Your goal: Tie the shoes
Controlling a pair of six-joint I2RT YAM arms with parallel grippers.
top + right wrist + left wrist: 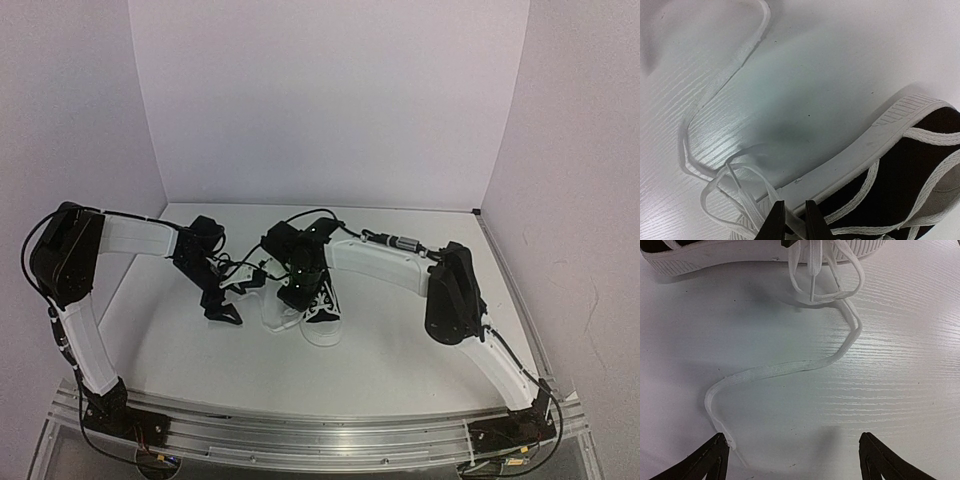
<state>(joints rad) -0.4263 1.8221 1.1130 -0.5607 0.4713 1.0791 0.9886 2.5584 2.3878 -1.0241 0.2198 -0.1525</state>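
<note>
A small black sneaker with white sole and toe cap sits mid-table; its sole shows at the top of the left wrist view and its black upper at the right of the right wrist view. A long white lace runs from the shoe across the table toward my left gripper, which is open low over the table; the lace end lies by its left finger. My right gripper is part open at a lace strand at the shoe's side, over the shoe.
White walls close in the table at the back and sides. A metal rail with both arm bases runs along the near edge. Both arms reach inward and crowd the middle around the shoe.
</note>
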